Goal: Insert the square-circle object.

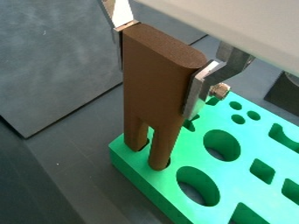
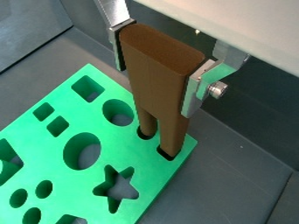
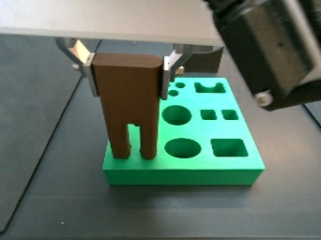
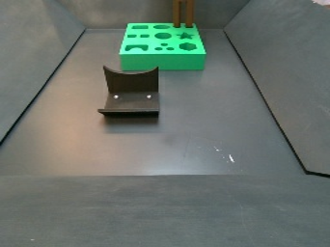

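The square-circle object [image 1: 158,79] is a tall brown block with two long prongs. It stands upright at a corner of the green board [image 1: 132,164], and both prongs reach down into holes there. My gripper [image 1: 160,57] is shut on the block's flat upper body, one silver finger on each narrow side. The other wrist view shows the same grip [image 2: 160,59] on the block [image 2: 158,74] over the board [image 2: 152,188]. In a side view the block [image 3: 129,89] rises well above the board [image 3: 189,173]. In a side view only its prongs [image 4: 184,12] show.
The board has several other empty cut-outs, among them a star [image 2: 114,185] and circles [image 3: 183,148]. The dark fixture [image 4: 129,92] stands on the grey floor in front of the board [image 4: 161,60]. Sloped dark walls bound the floor.
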{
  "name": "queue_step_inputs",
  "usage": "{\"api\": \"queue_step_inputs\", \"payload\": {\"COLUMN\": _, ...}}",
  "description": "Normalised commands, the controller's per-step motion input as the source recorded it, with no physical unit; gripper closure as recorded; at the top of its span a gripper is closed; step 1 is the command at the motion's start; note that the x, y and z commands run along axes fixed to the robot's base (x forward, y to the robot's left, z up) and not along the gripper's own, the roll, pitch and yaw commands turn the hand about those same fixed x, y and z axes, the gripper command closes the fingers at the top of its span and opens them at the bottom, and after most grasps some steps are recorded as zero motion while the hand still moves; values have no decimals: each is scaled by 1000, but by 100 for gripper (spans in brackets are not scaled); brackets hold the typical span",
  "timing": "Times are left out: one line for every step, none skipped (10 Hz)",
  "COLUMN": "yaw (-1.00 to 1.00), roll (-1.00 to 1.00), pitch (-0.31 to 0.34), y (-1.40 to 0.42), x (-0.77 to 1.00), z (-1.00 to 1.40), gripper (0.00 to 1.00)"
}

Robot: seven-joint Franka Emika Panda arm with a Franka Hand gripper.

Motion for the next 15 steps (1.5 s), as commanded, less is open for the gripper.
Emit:
{"api": "queue_step_inputs", "payload": {"yaw": 183, "roll": 264, "pitch": 0, "y": 0, "x": -34, "z": -260, "gripper": 100}}
{"api": "queue_step_inputs", "payload": {"yaw": 134, "roll": 166, "pitch": 0, "y": 66, "x": -123, "z": -89, "gripper": 100}}
{"api": "queue_step_inputs", "payload": {"yaw": 57, "roll": 66, "pitch": 0, "y": 186, "x": -80, "z": 0, "gripper": 100}}
{"api": "queue_step_inputs", "payload": {"yaw": 14, "roll": 24, "pitch": 0, "y": 191, "x": -140, "z": 0, "gripper": 100}}
{"api": "queue_step_inputs", "payload": {"yaw": 0, "roll": 1, "pitch": 0, "y": 166, "x": -331, "z": 0, "gripper": 100}}
{"api": "queue_step_inputs", "payload": {"yaw": 0, "roll": 0, "pitch": 0, "y": 17, "x": -180, "z": -120, "gripper": 100}}
{"api": "queue_step_inputs", "payload": {"yaw": -94, "roll": -40, "pitch": 0, "y": -20, "x": 200, "z": -380, "gripper": 100}}
{"api": "queue_step_inputs", "payload": {"yaw": -129, "roll": -146, "pitch": 0, "y": -26, "x": 194, "z": -571, "gripper": 100}}
{"api": "queue_step_inputs", "payload": {"yaw": -120, "roll": -331, "pitch": 0, "y": 0, "x": 86, "z": -440, "gripper": 100}}
{"api": "queue_step_inputs", "payload": {"yaw": -100, "roll": -353, "pitch": 27, "y": 0, "x": 123, "z": -383, "gripper": 100}}
{"api": "queue_step_inputs", "payload": {"yaw": -74, "roll": -423, "pitch": 53, "y": 0, "x": 137, "z": -240, "gripper": 100}}
{"api": "queue_step_inputs", "payload": {"yaw": -20, "roll": -496, "pitch": 81, "y": 0, "x": 111, "z": -83, "gripper": 100}}
{"api": "queue_step_inputs", "payload": {"yaw": -103, "roll": -500, "pitch": 89, "y": 0, "x": 29, "z": 0, "gripper": 100}}
{"api": "queue_step_inputs", "payload": {"yaw": -94, "roll": -500, "pitch": 91, "y": 0, "x": 51, "z": 0, "gripper": 100}}
{"api": "queue_step_inputs", "payload": {"yaw": 0, "roll": -377, "pitch": 117, "y": 91, "x": 126, "z": -337, "gripper": 100}}
